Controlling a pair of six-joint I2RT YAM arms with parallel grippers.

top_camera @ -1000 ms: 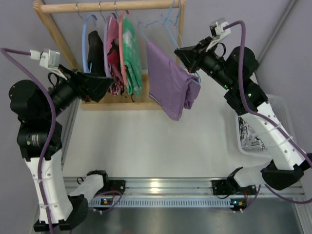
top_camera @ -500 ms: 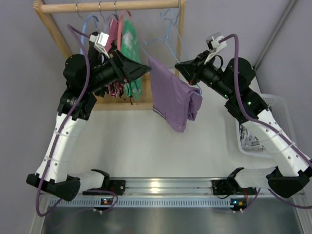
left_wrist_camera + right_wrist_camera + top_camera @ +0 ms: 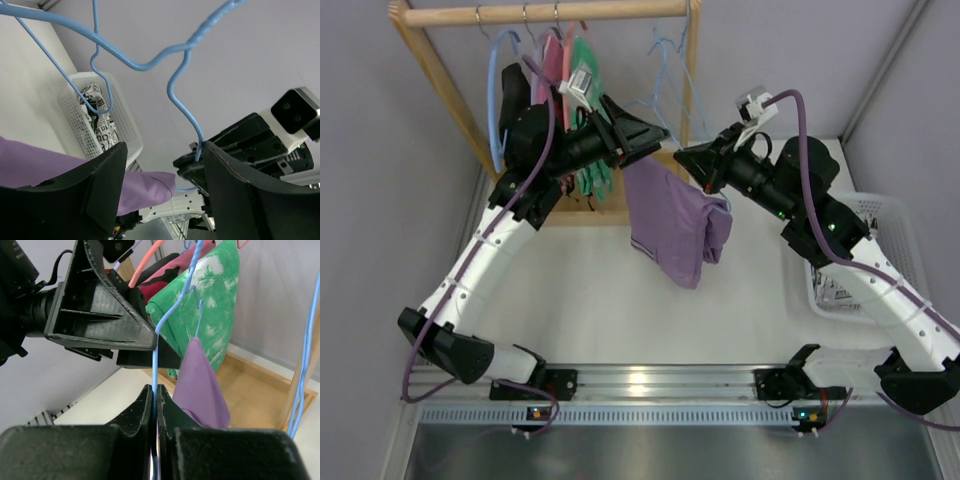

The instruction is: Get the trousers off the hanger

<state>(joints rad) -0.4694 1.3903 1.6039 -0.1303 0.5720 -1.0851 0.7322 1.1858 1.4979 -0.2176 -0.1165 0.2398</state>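
The lilac-purple trousers [image 3: 672,218] hang folded over the thin light-blue wire hanger [image 3: 154,357], in front of the rack. My right gripper [image 3: 684,158] is shut on the hanger's wire, which runs up out of its closed jaws [image 3: 155,390]. My left gripper [image 3: 660,133] is open, just left of the right one, above the top of the trousers. In the left wrist view its jaws [image 3: 165,165] stand wide apart, with the trousers' fold [image 3: 145,187] low between them and the hanger wire [image 3: 145,65] above. The trousers [image 3: 200,385] also show in the right wrist view.
The wooden rack [image 3: 540,12] behind holds a green printed garment [image 3: 588,70], pink and black garments, a thicker blue hanger [image 3: 496,90] and more light-blue wire hangers [image 3: 665,50]. A white basket [image 3: 880,215] with printed cloth stands at the right.
My left arm has swung from the far left across to the hanger, and its open gripper is now beside the right gripper. The right gripper with hanger and trousers has shifted slightly down and toward the front.
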